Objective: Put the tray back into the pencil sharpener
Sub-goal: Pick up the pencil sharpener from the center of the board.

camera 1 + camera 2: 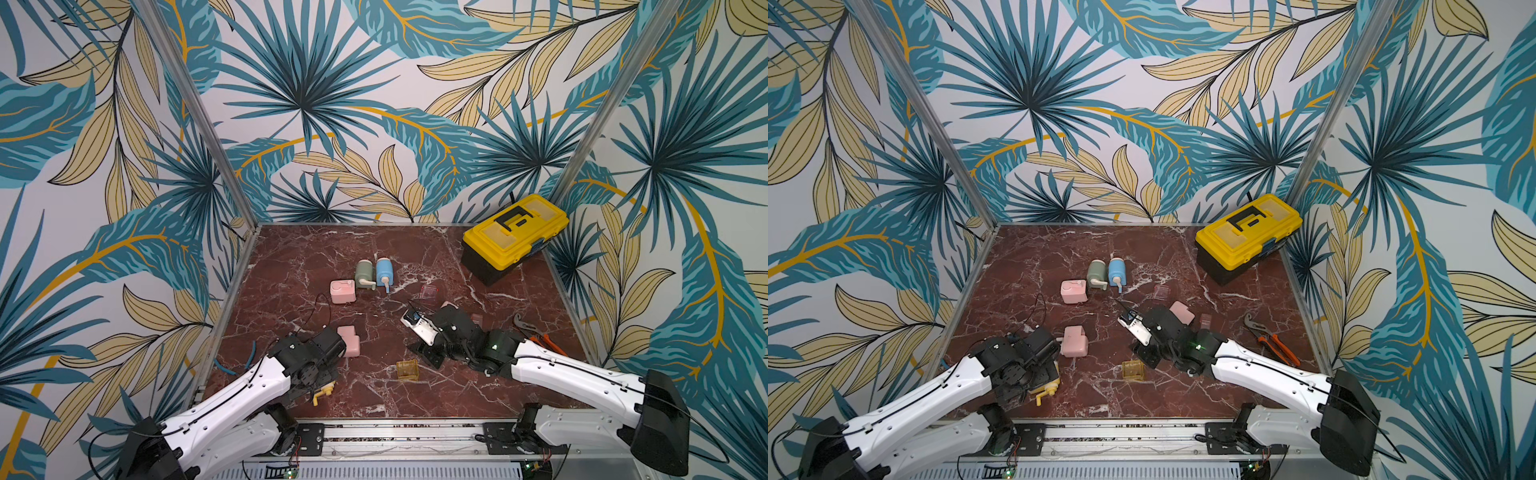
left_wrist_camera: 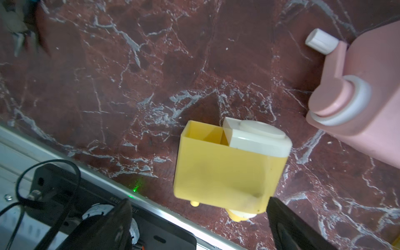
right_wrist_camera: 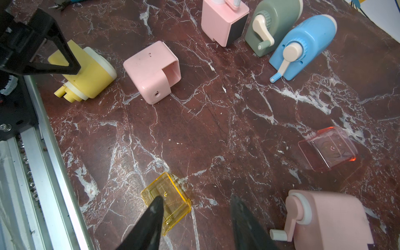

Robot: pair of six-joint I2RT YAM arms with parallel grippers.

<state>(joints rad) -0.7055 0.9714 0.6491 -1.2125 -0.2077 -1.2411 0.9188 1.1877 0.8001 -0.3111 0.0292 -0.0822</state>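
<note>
Tray: transparent amber-yellow rectangular box, out of its housing, resting on the marble at about 6 o'clock from the tabletop centre in both top views.

Pencil sharpener: opaque yellow body, white end cap, yellow crank. It lies on its side, cavity open and empty, at roughly 8 o'clock from the tray, well apart from it.

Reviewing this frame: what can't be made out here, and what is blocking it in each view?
- Yellow sharpener: in both top views the left arm covers all but its crank.
- Yellow tray: in the right wrist view a fingertip overlaps it; contact unclear.
- Pink sharpener by the right arm: cut off by that view's edge.
- Clear pink tray: too faint in the top views to read its pose.
</note>
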